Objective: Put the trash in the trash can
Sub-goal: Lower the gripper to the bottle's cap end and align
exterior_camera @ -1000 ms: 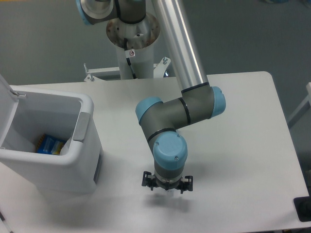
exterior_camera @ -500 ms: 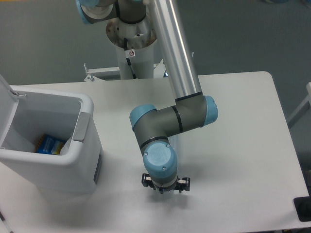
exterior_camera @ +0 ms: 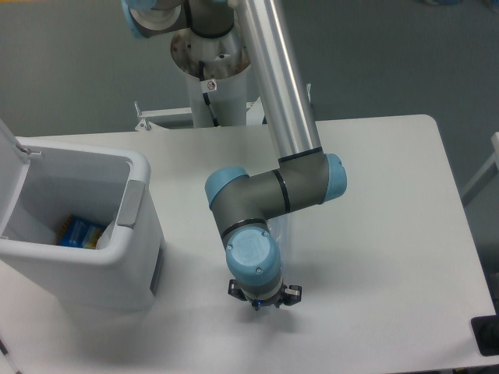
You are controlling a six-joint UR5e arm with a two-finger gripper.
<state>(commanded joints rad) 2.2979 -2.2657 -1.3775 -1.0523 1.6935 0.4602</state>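
Down at the gripper [exterior_camera: 263, 295]: points straight at the table [exterior_camera: 390, 234], close to the front edge, almost wholly hidden under the blue-capped wrist [exterior_camera: 251, 263]. Shows only two small black tips, one on each side of the wrist. Cannot tell whether open or closed, nor whether anything sits between the fingers.

Just right of the wrist, against the grey forearm: a narrow, clear bluish strip [exterior_camera: 284, 234] running away from the camera along the tabletop. Looks like part of the crushed bottle, mostly covered by the arm; too faint to say for sure, and no cap to make out.

At the left edge of the table: the trash can [exterior_camera: 136, 257], white, rounded, well apart from the gripper. Stands upright with lid [exterior_camera: 9, 152] swung up and back, mouth open. Carries a grey latch panel [exterior_camera: 131, 204] on the side facing the arm. Holds a blue and yellow packet [exterior_camera: 78, 231] at the bottom.

Behind the table: the arm's white pedestal [exterior_camera: 214, 86]. At the lower right corner: a black block [exterior_camera: 487, 335].
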